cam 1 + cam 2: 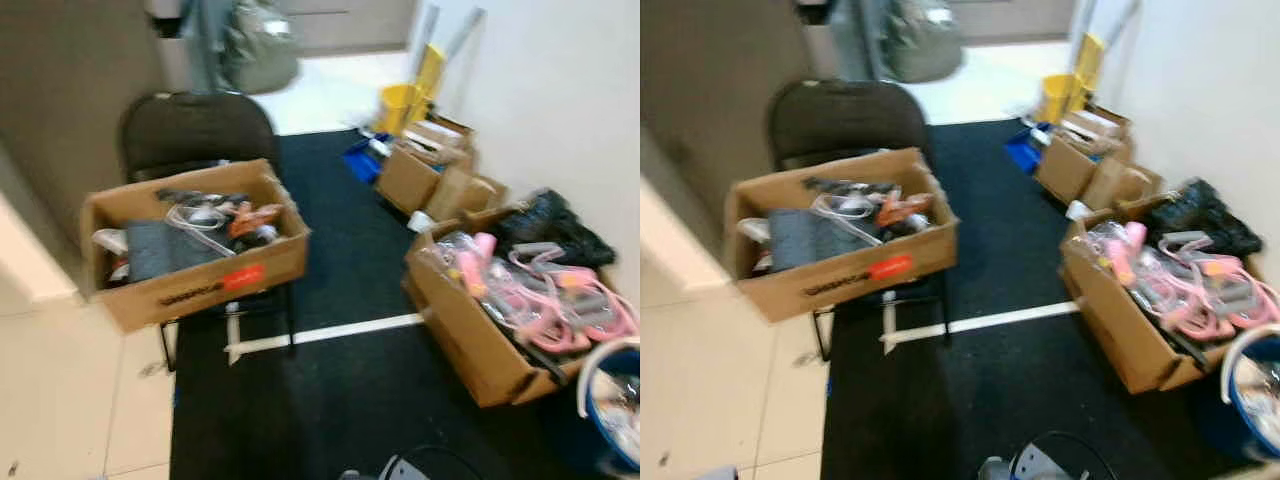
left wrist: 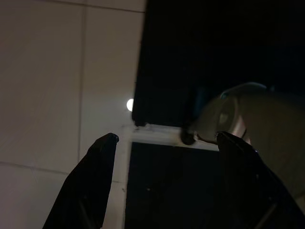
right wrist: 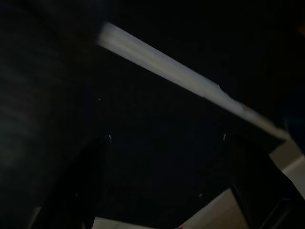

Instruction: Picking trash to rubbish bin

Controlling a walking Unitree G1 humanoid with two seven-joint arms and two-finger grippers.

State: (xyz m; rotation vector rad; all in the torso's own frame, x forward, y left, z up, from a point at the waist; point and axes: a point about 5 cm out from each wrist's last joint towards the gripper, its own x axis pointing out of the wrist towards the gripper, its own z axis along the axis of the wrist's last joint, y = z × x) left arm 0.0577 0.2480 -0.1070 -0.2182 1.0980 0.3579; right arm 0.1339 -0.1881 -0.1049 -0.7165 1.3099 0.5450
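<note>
Standing on black carpet (image 1: 330, 400) with both arms hanging idle. Left gripper (image 2: 164, 143) spread wide, fingers (image 2: 90, 186) apart over a white floor line and pale tile, nothing between them. Right gripper (image 3: 167, 143) in deep shade, fingers dimly apart and empty, as far as can be made out.

Risks, as judged: no clear piece of trash singled out yet, so mistaking stored goods for rubbish. Clipping the chair (image 1: 195, 130) at centre left while walking, and tipping the cardboard box (image 1: 200, 275) that overhangs its seat. Catching a foot on the open box (image 1: 470, 350) at lower right. Blur in the head views also likely to spoil any aim.

Contents: box on the chair holding a grey folded item, clear plastic, something orange-red, other clutter too blurred to name. Lower-right box full of pink tubing or handles (image 1: 560, 300), with a black bag (image 1: 555, 228) behind. Smaller boxes (image 1: 420, 170) along the wall at upper right, beside a yellow bucket (image 1: 398, 105). Blue white-rimmed tub (image 1: 615, 400) at the lower right edge, probably the rubbish bin, with something pale inside.
</note>
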